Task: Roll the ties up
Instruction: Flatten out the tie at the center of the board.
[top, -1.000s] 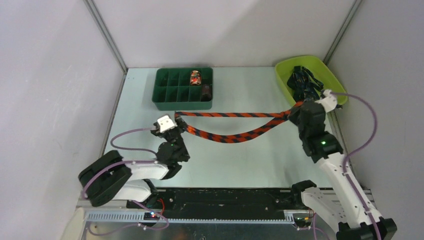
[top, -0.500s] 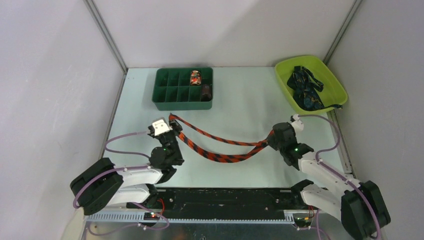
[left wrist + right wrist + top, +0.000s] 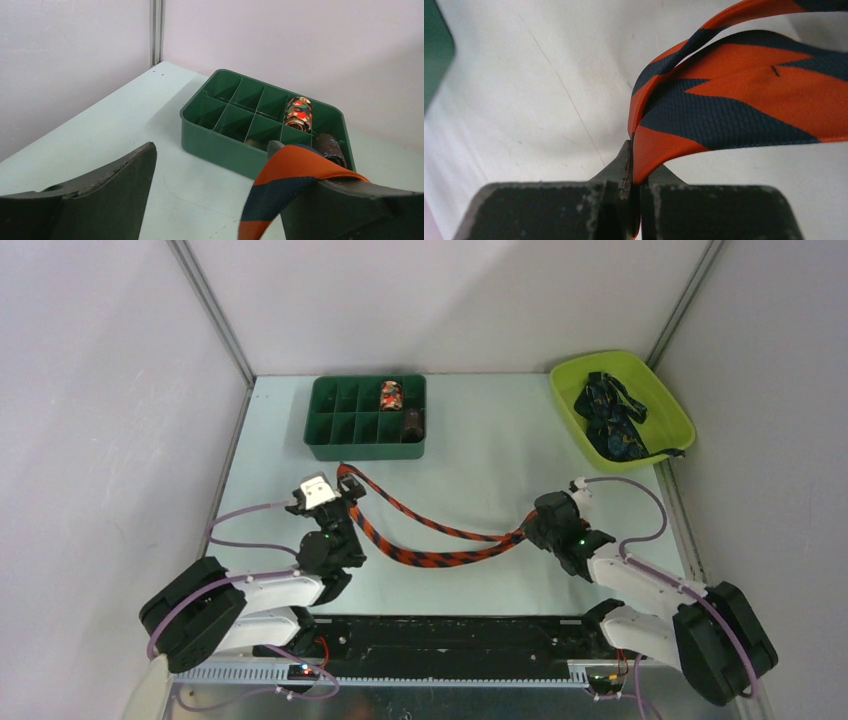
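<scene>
A red-orange tie (image 3: 430, 540) with dark diagonal stripes sags in a doubled loop across the table between my two grippers. My right gripper (image 3: 530, 528) is shut on its right end; in the right wrist view the tie (image 3: 734, 95) runs out from the pinched jaws of the right gripper (image 3: 633, 165). My left gripper (image 3: 345, 490) stands open near the green tray. In the left wrist view the tie (image 3: 295, 170) drapes over the right finger of the left gripper (image 3: 211, 150), with the jaws wide apart and bare table between them.
A green divided tray (image 3: 330, 445) at the back left holds a colourful rolled tie (image 3: 391, 395) and a dark roll (image 3: 412, 422). A lime bin (image 3: 670, 410) at the back right holds dark navy ties (image 3: 610, 420). Purple cables loop off both arms.
My right gripper has come down and left from beside the lime bin toward the table's middle, still holding the tie. The tie has gone from taut to sagging. The left arm shifted slightly left.
</scene>
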You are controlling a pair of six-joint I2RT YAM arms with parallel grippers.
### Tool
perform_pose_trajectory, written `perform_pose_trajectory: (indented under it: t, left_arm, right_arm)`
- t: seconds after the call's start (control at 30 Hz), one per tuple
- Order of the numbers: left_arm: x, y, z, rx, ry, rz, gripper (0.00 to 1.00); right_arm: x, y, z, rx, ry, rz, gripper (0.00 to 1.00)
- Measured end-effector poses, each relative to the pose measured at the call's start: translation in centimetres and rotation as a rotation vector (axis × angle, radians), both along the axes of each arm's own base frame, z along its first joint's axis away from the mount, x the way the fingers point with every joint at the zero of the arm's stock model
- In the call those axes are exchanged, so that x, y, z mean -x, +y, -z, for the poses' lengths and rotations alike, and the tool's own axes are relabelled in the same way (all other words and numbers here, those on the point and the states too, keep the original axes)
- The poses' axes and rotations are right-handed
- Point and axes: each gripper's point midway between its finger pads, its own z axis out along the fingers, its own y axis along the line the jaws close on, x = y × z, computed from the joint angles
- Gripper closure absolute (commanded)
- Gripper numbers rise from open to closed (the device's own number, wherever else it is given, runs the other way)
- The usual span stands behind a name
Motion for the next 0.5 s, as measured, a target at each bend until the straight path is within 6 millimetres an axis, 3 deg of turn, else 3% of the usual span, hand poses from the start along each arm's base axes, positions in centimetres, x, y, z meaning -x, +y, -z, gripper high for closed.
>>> perform_pose_trajectory:
  t: [0.07, 0.27, 0.5]
  left_arm:
    - [-0.1, 0.2, 0.0, -0.001, 0.003, -0.008, 0.01]
    - [-0.2, 1.2, 0.3, 0.020, 0.016, -0.034, 0.00]
    - [-1.0, 3.7, 0.5, 0.173, -0.019, -0.032, 0.00]
  right_arm:
    - [-0.7, -0.9, -1.0, -0.012, -0.032, 0.037, 1.00]
    - [-2.3, -4.5, -4.5, -0.033, -0.152, 0.155, 1.00]
    - [-2.2, -5.0, -5.2, -0.048, -0.178, 0.160, 1.00]
